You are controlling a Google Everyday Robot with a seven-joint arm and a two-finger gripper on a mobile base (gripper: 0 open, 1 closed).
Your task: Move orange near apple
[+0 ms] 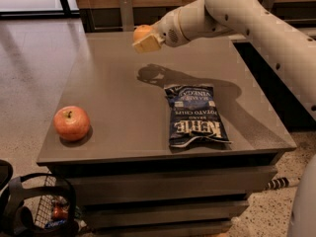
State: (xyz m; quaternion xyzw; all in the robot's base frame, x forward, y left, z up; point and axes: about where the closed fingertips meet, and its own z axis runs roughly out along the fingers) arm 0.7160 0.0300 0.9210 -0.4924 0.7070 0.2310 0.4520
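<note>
Gripper [147,40] clasping the orange [141,31] above the far side of the grey table [116,90], apple [72,123] near front-left corner, chip bag [195,114] flat at right

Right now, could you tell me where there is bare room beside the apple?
Bare tabletop lies between the apple and the chip bag, and behind the apple. The bag crowds the right half. The gripper holds the orange above the far side.
</note>
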